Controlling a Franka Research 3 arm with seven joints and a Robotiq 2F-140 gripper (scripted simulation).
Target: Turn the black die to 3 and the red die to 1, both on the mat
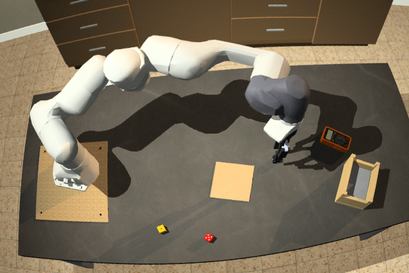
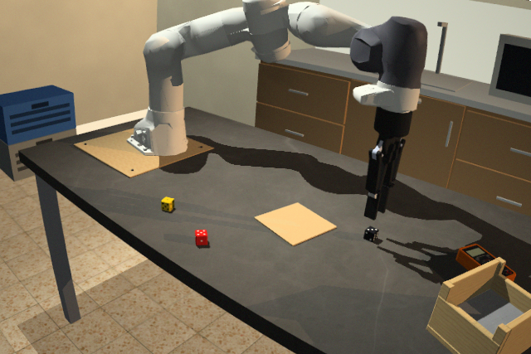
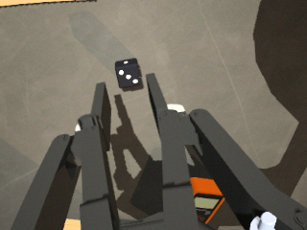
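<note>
My gripper [image 1: 277, 159] [image 2: 377, 215] [image 3: 128, 91] hovers past the mat [image 1: 232, 181] [image 2: 295, 223], fingers apart, holding nothing. Off the mat, the black die [image 2: 371, 233] [image 3: 129, 75] lies beyond it, the red die [image 1: 209, 237] [image 2: 201, 237] and yellow die [image 1: 161, 229] [image 2: 168, 204] on its table-edge side.

Black die hidden in top view; multimeter [image 3: 207, 196] partly behind hand [image 1: 280, 160] [image 2: 377, 216] [image 3: 127, 80].
</note>
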